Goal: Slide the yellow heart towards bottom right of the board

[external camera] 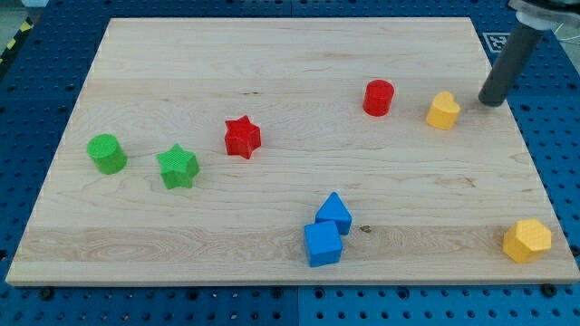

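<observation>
Two yellow blocks: heart (443,110) beside my tip (490,100), hexagon (526,240) at the board's (272,72) bottom-right edge.

red star (242,137), green cylinder (107,152), perhaps blue cubes (323,244)

No text, label or number can be read anywhere (neither on blocks nor board).

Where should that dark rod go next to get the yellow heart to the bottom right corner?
Probably a short slide toward the view's upper left, stopping just above the yellow heart. My tip sits to the heart's right, apart from it; pushing from there would send it left, not down toward the corner where the yellow hexagon lies.
</observation>
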